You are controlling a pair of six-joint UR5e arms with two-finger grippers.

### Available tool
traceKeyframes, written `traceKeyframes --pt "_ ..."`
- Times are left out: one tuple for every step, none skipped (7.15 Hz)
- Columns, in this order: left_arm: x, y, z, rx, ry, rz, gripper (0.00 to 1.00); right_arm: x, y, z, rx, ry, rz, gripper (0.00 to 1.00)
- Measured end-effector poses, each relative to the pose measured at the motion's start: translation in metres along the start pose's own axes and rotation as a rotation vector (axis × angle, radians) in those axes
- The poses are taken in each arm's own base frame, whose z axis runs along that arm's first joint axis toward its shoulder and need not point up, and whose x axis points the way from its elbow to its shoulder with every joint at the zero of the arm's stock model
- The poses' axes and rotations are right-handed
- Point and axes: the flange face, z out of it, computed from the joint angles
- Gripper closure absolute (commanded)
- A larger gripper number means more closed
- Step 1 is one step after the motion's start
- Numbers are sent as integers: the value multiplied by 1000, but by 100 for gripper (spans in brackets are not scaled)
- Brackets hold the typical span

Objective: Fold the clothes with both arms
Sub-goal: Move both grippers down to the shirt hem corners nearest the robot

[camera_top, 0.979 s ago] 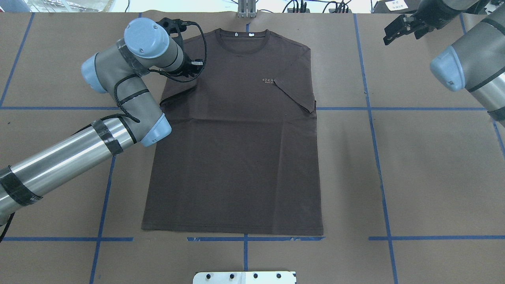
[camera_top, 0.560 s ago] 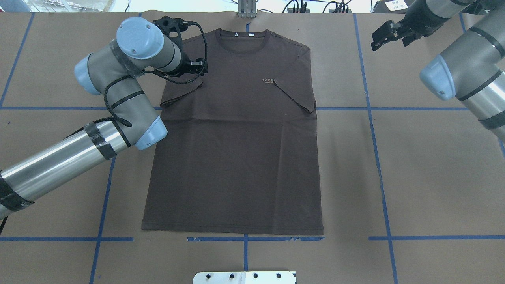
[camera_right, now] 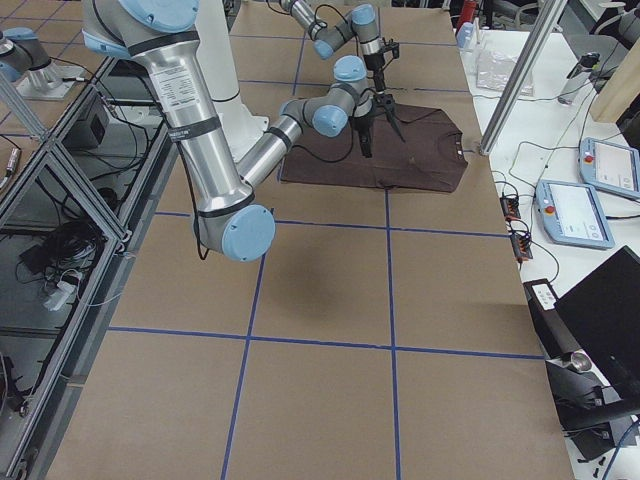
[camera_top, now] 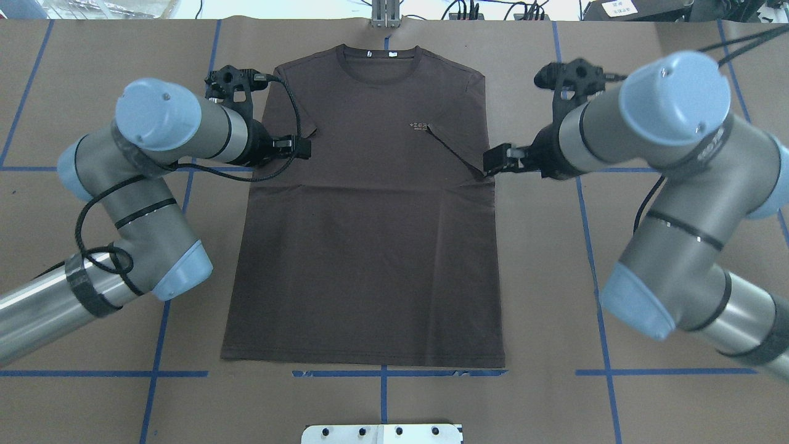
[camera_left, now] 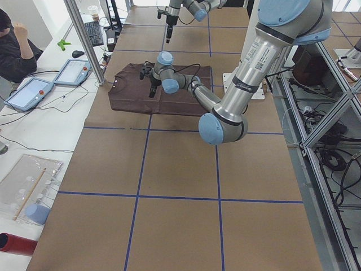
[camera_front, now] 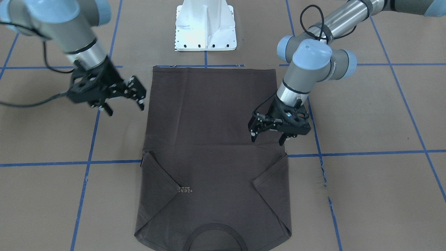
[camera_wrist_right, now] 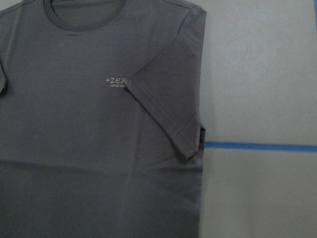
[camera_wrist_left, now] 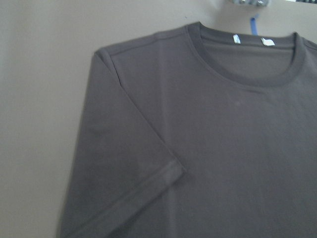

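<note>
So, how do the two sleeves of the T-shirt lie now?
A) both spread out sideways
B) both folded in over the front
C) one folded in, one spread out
B: both sleeves lie folded inward on the front of the T-shirt.

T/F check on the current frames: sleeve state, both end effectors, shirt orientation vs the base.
1. Both sleeves of the T-shirt are folded in over its body. True.
2. The left end effector is shut on fabric. False: it is open and empty, at the shirt's side edge near the sleeve.
3. The right end effector is open and holds nothing. True.
4. The collar lies nearest the white pedestal base. False: the hem is nearest it, and the collar is at the far end.
</note>
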Motion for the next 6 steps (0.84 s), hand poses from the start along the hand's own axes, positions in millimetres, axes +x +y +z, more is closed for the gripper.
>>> traceKeyframes --pt "-1 40 -16 -30 31 -24 0 -12 60 -3 11 -9 59 0" --pt "-6 82 -35 -62 50 -68 0 -17 116 -7 15 -12 117 2" --pt "-13 125 -54 -91 58 -114 31 -18 164 -9 20 -18 177 4" --pt "-18 170 -69 -126 53 -187 55 -14 202 -9 30 -43 222 5" --pt "-21 211 -77 -174 34 -283 56 -3 227 -8 38 -77 246 4" --pt "-25 244 -76 -211 2 -353 56 5 238 -8 43 -93 254 4"
